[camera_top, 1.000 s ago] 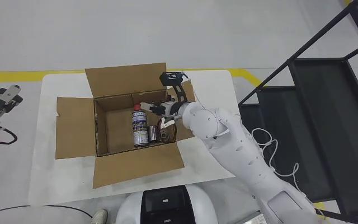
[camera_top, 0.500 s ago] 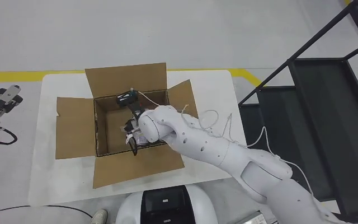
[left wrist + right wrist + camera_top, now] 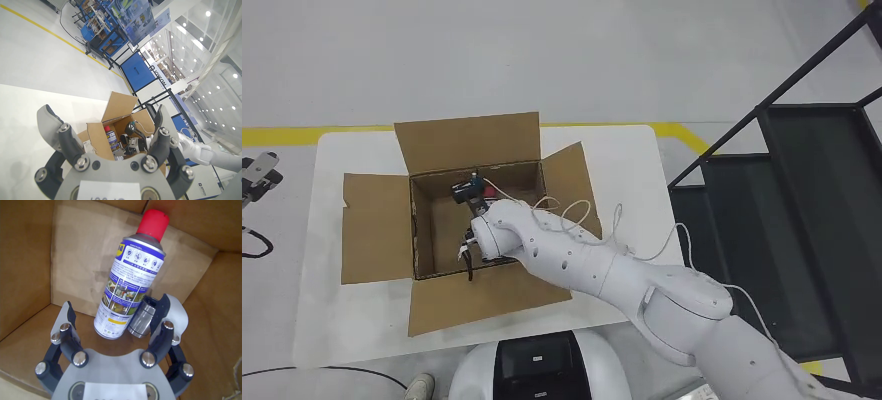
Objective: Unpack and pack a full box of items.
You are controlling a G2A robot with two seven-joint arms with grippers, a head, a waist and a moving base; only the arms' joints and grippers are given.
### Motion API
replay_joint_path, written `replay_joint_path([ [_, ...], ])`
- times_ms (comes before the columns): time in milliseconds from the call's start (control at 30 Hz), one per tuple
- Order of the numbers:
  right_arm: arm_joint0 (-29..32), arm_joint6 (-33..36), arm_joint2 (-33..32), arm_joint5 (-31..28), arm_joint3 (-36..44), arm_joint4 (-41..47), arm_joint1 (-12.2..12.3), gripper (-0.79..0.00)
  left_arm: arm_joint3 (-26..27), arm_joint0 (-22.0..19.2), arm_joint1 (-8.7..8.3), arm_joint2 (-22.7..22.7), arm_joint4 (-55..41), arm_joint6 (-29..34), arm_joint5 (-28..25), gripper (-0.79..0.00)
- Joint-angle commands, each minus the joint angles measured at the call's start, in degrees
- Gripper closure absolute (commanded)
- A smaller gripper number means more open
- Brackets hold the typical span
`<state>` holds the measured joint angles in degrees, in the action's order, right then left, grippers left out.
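Now | box [image 3: 28,266]: 1 spray can [image 3: 130,285], blue-white label | right gripper [image 3: 116,306] spread

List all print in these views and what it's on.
Can: brand logo, icon row, fine print too small to read.
Box sticker: too small to read.
Wrist tag: cut off at the edge.
Blue panel: a brand logo only.
Screen: blurred.

A: What's the count?
B: One open brown cardboard box [image 3: 377,228], one white table [image 3: 622,160].
A: And inside?
B: One blue-and-white spray can with a red cap [image 3: 130,283], one short shiny metal cylinder [image 3: 140,319].
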<state>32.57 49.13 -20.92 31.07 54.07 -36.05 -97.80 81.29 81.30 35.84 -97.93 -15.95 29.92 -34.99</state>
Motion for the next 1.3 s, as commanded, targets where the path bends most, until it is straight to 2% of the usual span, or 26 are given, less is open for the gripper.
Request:
replay_joint_path([
  [0,0.0,-1.5,-0.1,-0.2,-2.4,0.7,-0.9,-0.785,0.0,0.0,0.00,0.0,0.0,0.0,0.0,-0.785],
  [300,-1.1,-7.8,-0.8,-0.8,-12.2,2.2,-5.3,-0.785,0.0,0.0,0.00,0.0,0.0,0.0,0.0,-0.785],
  [433,-2.0,-9.3,-1.8,-1.2,-15.5,3.0,-6.5,-0.785,0.0,0.0,0.00,0.0,0.0,0.0,0.0,-0.785],
  [467,-2.2,-9.5,-1.9,-1.3,-16.2,3.1,-6.8,-0.757,0.0,0.0,0.00,0.0,0.0,0.0,0.0,-0.785],
  [500,-2.5,-9.6,-2.0,-1.3,-17.2,3.0,-7.2,-0.600,0.0,0.0,0.00,0.0,0.0,0.0,0.0,-0.785],
  [533,-2.6,-9.6,-2.1,-1.4,-17.6,3.0,-7.4,-0.366,0.0,0.0,0.00,0.0,0.0,0.0,0.0,-0.785],
  [567,-2.7,-9.5,-2.1,-1.6,-18.3,2.9,-7.6,-0.296,0.0,0.0,0.00,0.0,0.0,0.0,0.0,-0.785],
  [733,-2.9,-9.4,-2.3,-3.1,-20.9,3.0,-9.0,-0.262,0.0,0.0,0.00,0.0,0.0,0.0,0.0,-0.785],
  [767,-2.8,-9.5,-2.3,-3.6,-21.3,3.0,-9.3,-0.200,0.0,0.0,0.00,0.0,0.0,0.0,0.0,-0.785],
  [800,-2.9,-9.8,-2.4,-3.7,-21.8,3.0,-9.5,-0.046,0.0,0.0,0.00,0.0,0.0,0.0,0.0,-0.785],
  [833,-2.9,-10.0,-2.6,-3.9,-22.2,3.1,-9.7,0.000,0.0,0.0,0.00,0.0,0.0,0.0,0.0,-0.785],
  [1067,-4.1,-11.4,-4.9,-4.9,-22.5,4.0,-10.4,0.000,0.0,0.0,0.00,0.0,0.0,0.0,0.0,-0.785],
  [1267,-3.7,-13.1,-9.5,-9.7,-18.5,6.8,-8.9,0.000,0.0,0.0,0.00,0.0,0.0,0.0,0.0,-0.785],
])
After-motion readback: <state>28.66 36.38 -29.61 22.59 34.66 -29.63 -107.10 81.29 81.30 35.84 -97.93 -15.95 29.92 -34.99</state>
